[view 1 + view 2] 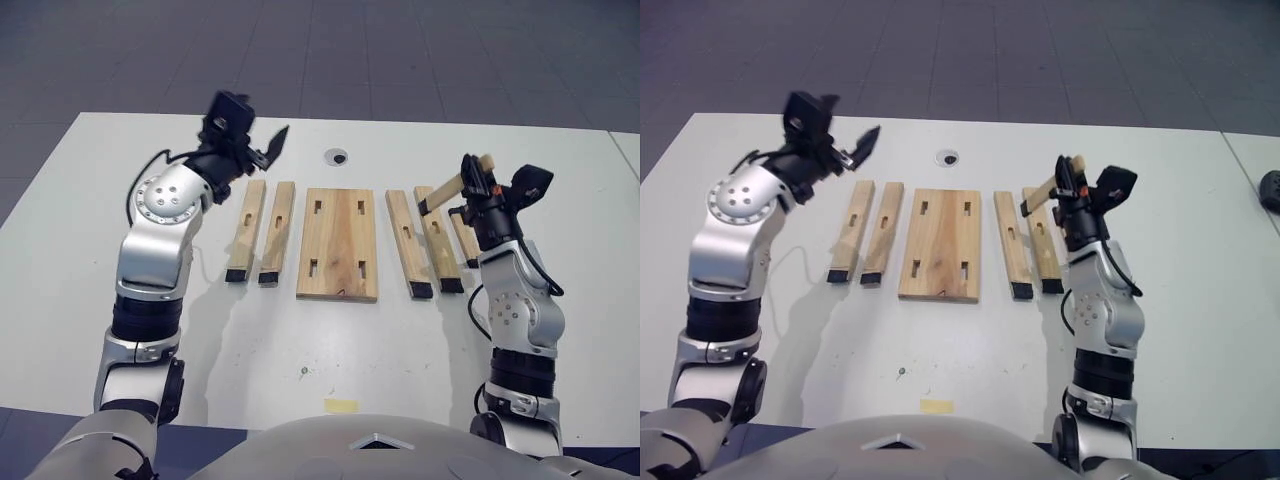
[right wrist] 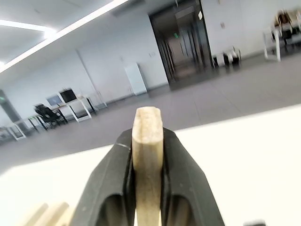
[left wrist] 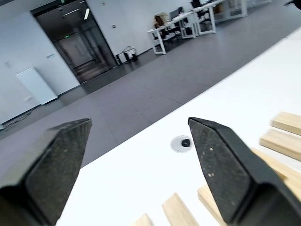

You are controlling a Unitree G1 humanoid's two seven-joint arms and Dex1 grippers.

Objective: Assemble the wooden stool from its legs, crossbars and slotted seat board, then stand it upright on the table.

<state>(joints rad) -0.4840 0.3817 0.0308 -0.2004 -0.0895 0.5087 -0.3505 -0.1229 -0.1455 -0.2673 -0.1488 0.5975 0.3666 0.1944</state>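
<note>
- Fingers of our left gripper [image 3: 140, 123] stand wide apart, empty; below them we see two pale wooden legs with black feet [image 1: 247, 228] lying on the white table [image 1: 90, 190].
- Our right gripper [image 2: 146, 141] clamps a short pale wooden crossbar [image 1: 452, 188], lifted above two more black-footed legs [image 1: 408, 245].
- The rectangular four-slotted wooden seat board [image 1: 338, 243] lies flat between both sets of fingers.
</note>
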